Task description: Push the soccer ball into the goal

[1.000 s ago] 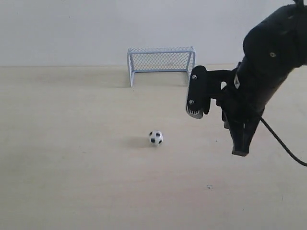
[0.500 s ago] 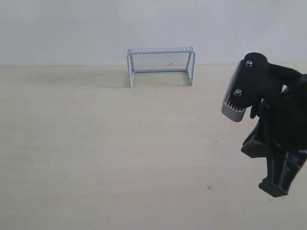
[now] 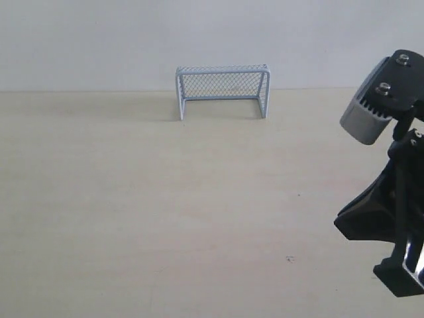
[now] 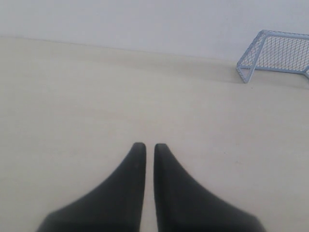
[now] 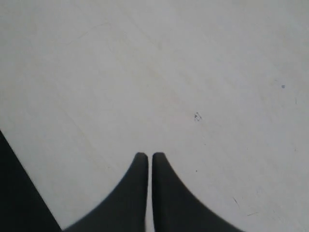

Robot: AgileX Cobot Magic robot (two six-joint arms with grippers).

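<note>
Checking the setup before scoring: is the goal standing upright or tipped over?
Upright: the goal stands on both posts on the table, crossbar level on top, netting behind.

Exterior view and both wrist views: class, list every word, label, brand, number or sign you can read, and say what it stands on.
None: no view shows any readable text.
The goal, the table, the left claw and the right claw bear no print.
The dark speck on the table is a mark, not a letter.
</note>
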